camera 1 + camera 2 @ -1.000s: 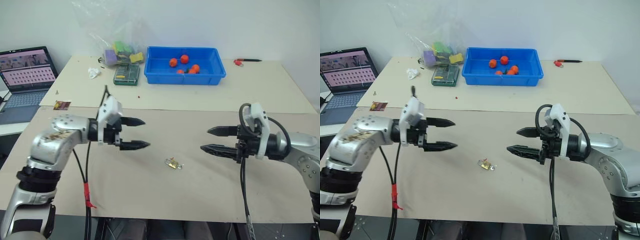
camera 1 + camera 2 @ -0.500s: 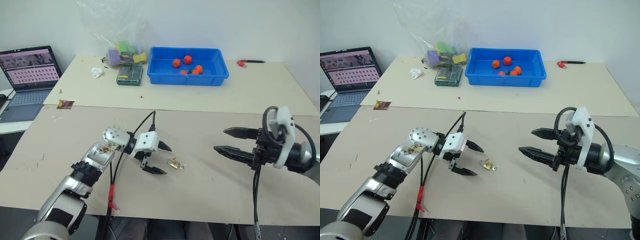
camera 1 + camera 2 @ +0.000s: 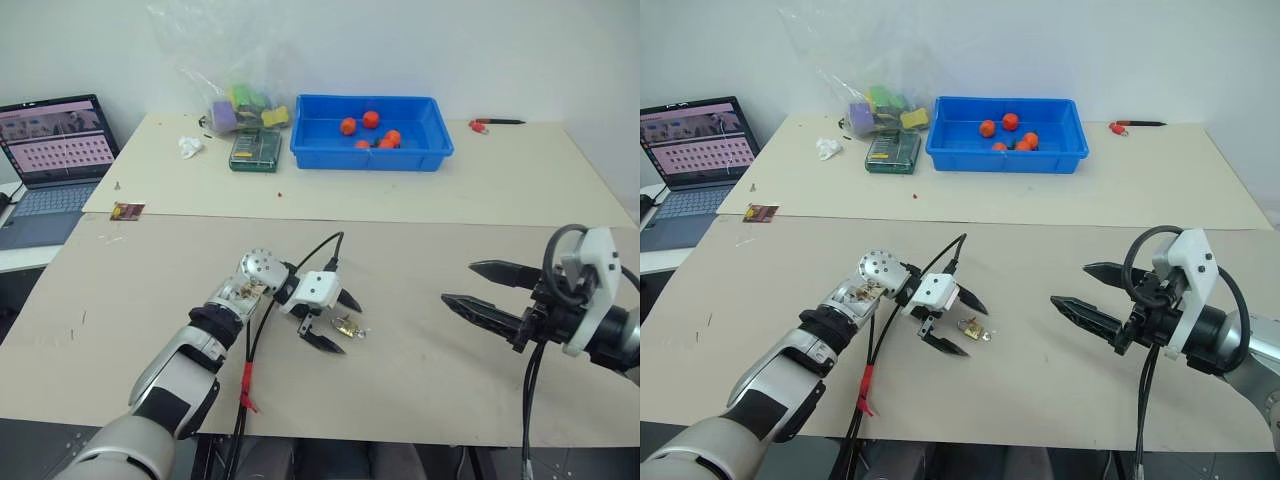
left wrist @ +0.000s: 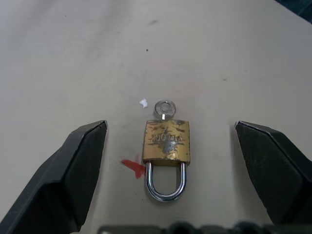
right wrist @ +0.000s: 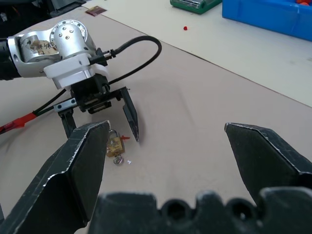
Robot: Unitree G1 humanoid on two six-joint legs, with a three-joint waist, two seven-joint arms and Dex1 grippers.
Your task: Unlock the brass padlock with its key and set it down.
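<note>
The brass padlock [image 4: 166, 142] lies flat on the tan table, its silvery shackle [image 4: 165, 187] shut. The key [image 4: 165, 108] sticks out of the end opposite the shackle. My left gripper [image 3: 342, 325] is down at the table, open, with one black finger on each side of the padlock and touching neither it nor the key. The right wrist view shows the padlock [image 5: 113, 145] between those left fingers. Well off to the right, my right gripper [image 3: 459, 283] hovers open above the table, pointing toward the padlock with nothing in it.
A blue bin [image 3: 372, 158] of orange balls, a green box [image 3: 252, 148] and a plastic bag of blocks [image 3: 240, 100] stand at the back. A laptop [image 3: 50, 150] sits at the far left. A red pen [image 3: 495, 122] lies back right. A small card [image 3: 125, 210] lies left.
My left gripper dropped from above the table and swung right, ending astride the padlock. My right gripper drew back a little to the right. Both stayed open.
</note>
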